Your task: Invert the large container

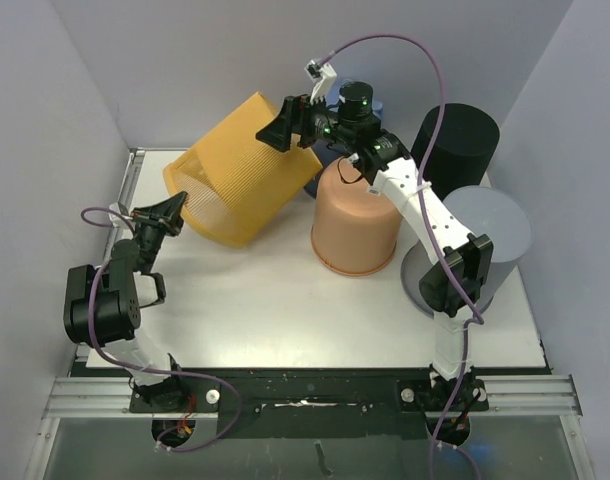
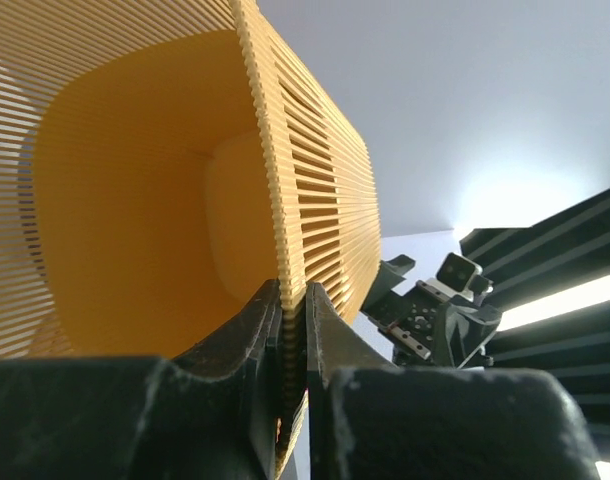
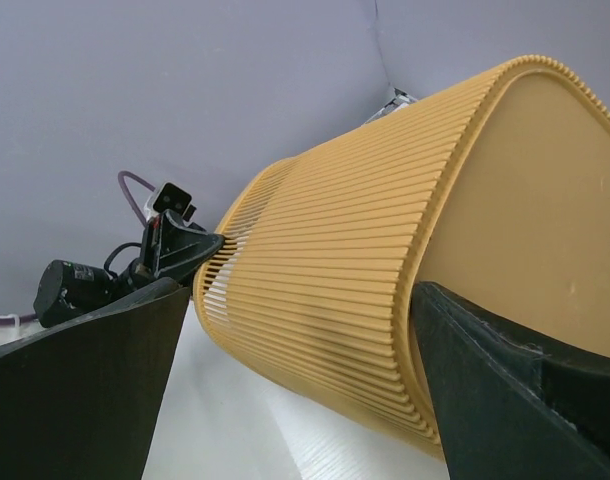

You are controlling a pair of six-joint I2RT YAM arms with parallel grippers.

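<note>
The large yellow slatted basket (image 1: 235, 175) lies tilted on its side at the back left of the white table (image 1: 285, 320), its open mouth facing left and its base up to the right. My left gripper (image 1: 175, 208) is shut on the basket's rim; in the left wrist view (image 2: 293, 295) the slatted wall (image 2: 135, 200) runs between the two fingers. My right gripper (image 1: 285, 125) is open at the base end. In the right wrist view (image 3: 300, 340) the basket (image 3: 355, 280) fills the gap, and the right finger (image 3: 505, 390) sits by the base edge.
A peach bucket (image 1: 355, 225) stands upside down just right of the basket. A black cylinder (image 1: 455, 140) and a grey bin (image 1: 490, 235) stand at the right. A dark blue container (image 1: 330, 165) is behind the bucket. Pale grey walls enclose the table.
</note>
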